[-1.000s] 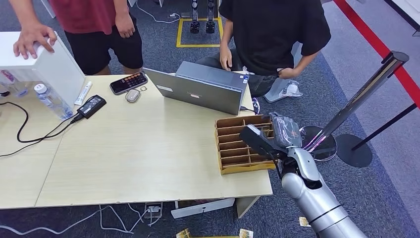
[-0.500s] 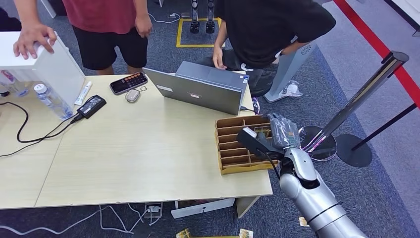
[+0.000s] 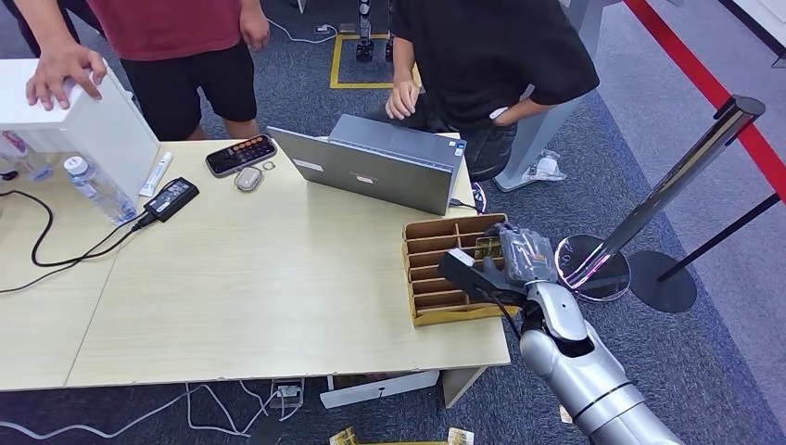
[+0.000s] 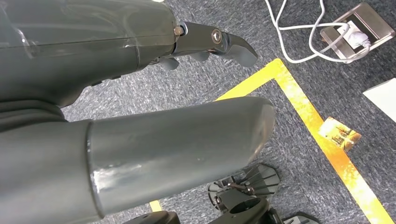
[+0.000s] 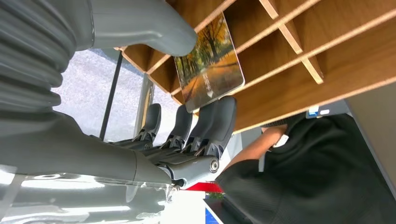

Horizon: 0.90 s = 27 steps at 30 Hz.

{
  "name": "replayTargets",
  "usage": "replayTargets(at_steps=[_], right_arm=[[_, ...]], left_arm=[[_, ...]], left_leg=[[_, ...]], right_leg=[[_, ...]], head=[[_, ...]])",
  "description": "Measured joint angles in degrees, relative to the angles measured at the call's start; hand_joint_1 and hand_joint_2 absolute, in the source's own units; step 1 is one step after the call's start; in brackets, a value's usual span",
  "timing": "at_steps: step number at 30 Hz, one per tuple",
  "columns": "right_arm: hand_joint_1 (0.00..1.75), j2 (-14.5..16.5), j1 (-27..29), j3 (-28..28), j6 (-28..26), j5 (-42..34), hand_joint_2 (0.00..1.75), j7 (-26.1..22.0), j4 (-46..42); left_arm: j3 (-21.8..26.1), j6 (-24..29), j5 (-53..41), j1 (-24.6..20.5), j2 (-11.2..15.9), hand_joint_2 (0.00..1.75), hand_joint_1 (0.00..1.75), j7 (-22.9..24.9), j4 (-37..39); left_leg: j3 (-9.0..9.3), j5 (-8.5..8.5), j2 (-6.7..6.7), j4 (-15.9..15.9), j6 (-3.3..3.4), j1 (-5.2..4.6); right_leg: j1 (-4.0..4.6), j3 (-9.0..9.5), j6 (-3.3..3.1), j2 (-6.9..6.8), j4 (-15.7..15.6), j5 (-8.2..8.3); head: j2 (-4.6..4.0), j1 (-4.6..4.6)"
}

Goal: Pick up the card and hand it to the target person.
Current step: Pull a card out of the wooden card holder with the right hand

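Observation:
A wooden divider box (image 3: 428, 278) stands on the table's front right corner. In the right wrist view a card (image 5: 208, 60) with an autumn tree picture stands in one of its slots. My right hand (image 3: 513, 256) reaches into the box from the right. Its thumb (image 5: 149, 25) lies at one edge of the card and its fingers (image 5: 212, 119) at the opposite edge, spread apart, and I see no firm grip. My left hand (image 4: 154, 56) hangs over the carpet with nothing in it. A person in a black shirt (image 3: 491, 56) sits behind the table.
A grey laptop (image 3: 371, 167) sits just behind the box. A person in a red shirt (image 3: 167, 28) rests a hand on a white box (image 3: 83, 120) at the far left. A slanted stanchion pole (image 3: 667, 185) stands right of the table. A loose card (image 4: 339, 133) lies on the floor.
My right hand has come down and slightly left into the divider box. The person in black has shifted left and turned; the person in red has moved an arm.

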Motion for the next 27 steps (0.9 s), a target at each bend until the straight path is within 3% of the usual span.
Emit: replayTargets(at_steps=[4, 14, 22, 27], right_arm=[[1.05, 0.00, -0.02, 0.39, 0.40, 0.73, 1.75, 0.13, 0.45], [0.97, 0.02, -0.35, 0.75, 0.78, 1.01, 1.75, 0.38, 0.89], [1.33, 0.03, -0.68, 0.78, 1.28, 1.22, 1.75, 0.38, 1.28], [1.41, 0.04, -0.80, 0.80, 1.43, 1.56, 1.75, 0.42, 1.28]], left_arm=[[0.00, -0.01, -0.11, 0.00, 0.02, 0.00, 0.00, 0.07, 0.00], [0.00, -0.01, -0.30, 0.00, 0.02, 0.00, 0.00, 0.36, 0.00], [0.00, -0.01, -0.48, 0.01, 0.02, 0.00, 0.00, 0.53, 0.00], [0.01, -0.01, -0.58, 0.01, 0.02, 0.00, 0.00, 0.50, 0.00]], left_leg=[[0.01, 0.00, 0.00, 0.00, 0.00, 0.00], [0.03, 0.00, 0.01, 0.00, 0.00, 0.00], [0.09, 0.00, 0.01, 0.00, 0.00, 0.00], [0.08, 0.01, 0.00, 0.00, 0.01, 0.00]], right_leg=[[0.00, 0.00, 0.00, 0.00, 0.00, 0.00], [0.00, 0.03, 0.00, 0.01, 0.00, 0.00], [0.00, 0.08, 0.00, 0.01, 0.00, 0.01], [0.00, 0.08, 0.00, 0.01, 0.00, 0.01]], head=[[-0.01, -0.01], [-0.01, 0.01], [-0.01, 0.01], [-0.01, 0.01]])
